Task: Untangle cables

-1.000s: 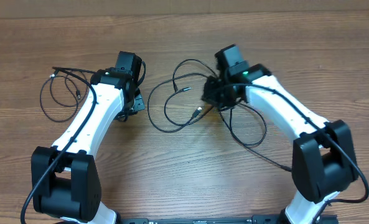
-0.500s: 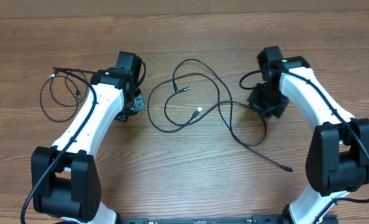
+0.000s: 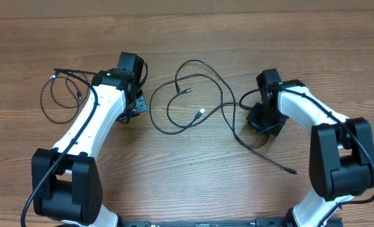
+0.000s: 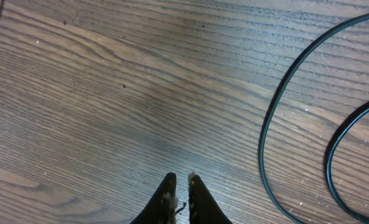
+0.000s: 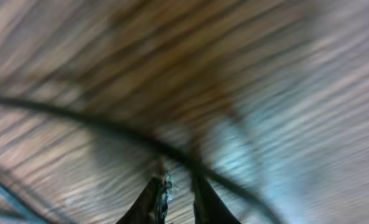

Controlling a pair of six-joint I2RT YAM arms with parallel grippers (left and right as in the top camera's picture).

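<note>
**A:** Black plug end (image 3: 292,171) sits nearest the bases, loose on the wood-grain counter (image 3: 187,189) on the right side. Its cord runs up toward the right tool (image 3: 261,120).

**B:** State of that tool?

**A:** The wrist view is smeared. Its fingers (image 5: 150,199) stand a narrow slit apart and a dark cord crosses right at their tips. Pinched or only passing by, I cannot tell.

**B:** What changed?

**A:** A second ago that arm sat over the middle cables (image 3: 196,62). It swung out to the right, then came back in and slightly down. The strands beside it stayed put, and the bunch it covered now lies as open loops between the two arms.

**B:** Meaning for the job?

**A:** Good progress, by my reading. The silver-tipped plug (image 3: 200,113) lies free inside the loops. Strands still cross just left of the right tool, and that crossing likely needs the next pull.

**B:** Left side?

**A:** The left tool (image 4: 179,180) has not shifted. Its fingers are together with nothing between them, over bare wood. Two cable arcs (image 4: 277,124) lie to its right, near but not touching.

**B:** Farthest out?

**A:** A separate coil (image 3: 43,104) with a white plug (image 3: 53,77) lies on the far left, well apart from the middle loops. It looks already sorted.
</note>
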